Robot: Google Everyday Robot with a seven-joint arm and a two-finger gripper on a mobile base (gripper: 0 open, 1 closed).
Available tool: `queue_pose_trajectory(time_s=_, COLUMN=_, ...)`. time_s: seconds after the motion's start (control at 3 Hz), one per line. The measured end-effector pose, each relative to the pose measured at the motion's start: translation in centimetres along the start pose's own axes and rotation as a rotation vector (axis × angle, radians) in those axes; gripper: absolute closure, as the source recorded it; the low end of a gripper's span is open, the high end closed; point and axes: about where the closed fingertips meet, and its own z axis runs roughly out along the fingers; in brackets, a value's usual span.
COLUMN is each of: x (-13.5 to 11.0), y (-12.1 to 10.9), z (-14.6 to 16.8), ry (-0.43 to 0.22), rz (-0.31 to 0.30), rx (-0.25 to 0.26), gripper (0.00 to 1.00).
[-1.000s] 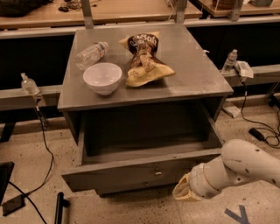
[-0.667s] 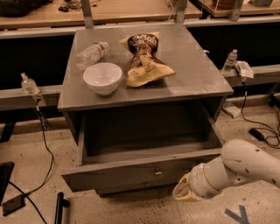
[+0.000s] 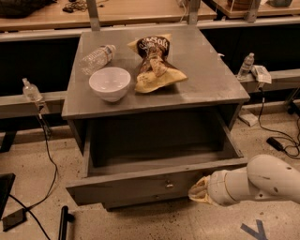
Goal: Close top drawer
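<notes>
The top drawer (image 3: 140,186) of a grey wooden cabinet stands pulled far out, its deep box open and empty inside. A small round metal knob (image 3: 169,185) sits at the centre of its front panel. My gripper (image 3: 198,191) comes in from the lower right on a white arm (image 3: 255,183). Its tan tip is right at the drawer's front panel, to the right of the knob. The two shallower drawers are hidden below the open drawer.
On the cabinet top (image 3: 211,79) lie a white bowl (image 3: 109,83), a clear plastic bottle (image 3: 97,58) on its side and a chip bag (image 3: 154,62). Small bottles (image 3: 246,64) and cables (image 3: 281,140) lie at the sides. A wooden bench (image 3: 140,11) runs behind.
</notes>
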Motion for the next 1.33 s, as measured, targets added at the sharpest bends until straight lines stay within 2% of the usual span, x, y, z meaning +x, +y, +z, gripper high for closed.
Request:
queue_pose_trajectory(time_s=0.33, x=0.2, y=-3.0, z=0.2, ry=0.000, rz=-0.028, rx=0.050, gripper=1.00)
queue_pose_trajectory(time_s=0.67, x=-0.3, y=-5.6, z=1.4, ry=-0.013, rz=-0.050, rx=0.060, gripper=1.00)
queue_pose_trajectory(time_s=1.0, x=-0.5, y=-6.4, z=1.8, ry=-0.016, rz=-0.056, rx=0.061, gripper=1.00)
queue_pose_trajectory(time_s=1.33, x=-2.2, y=-11.2, z=4.1, ry=-0.026, rz=-0.093, rx=0.066, gripper=1.00)
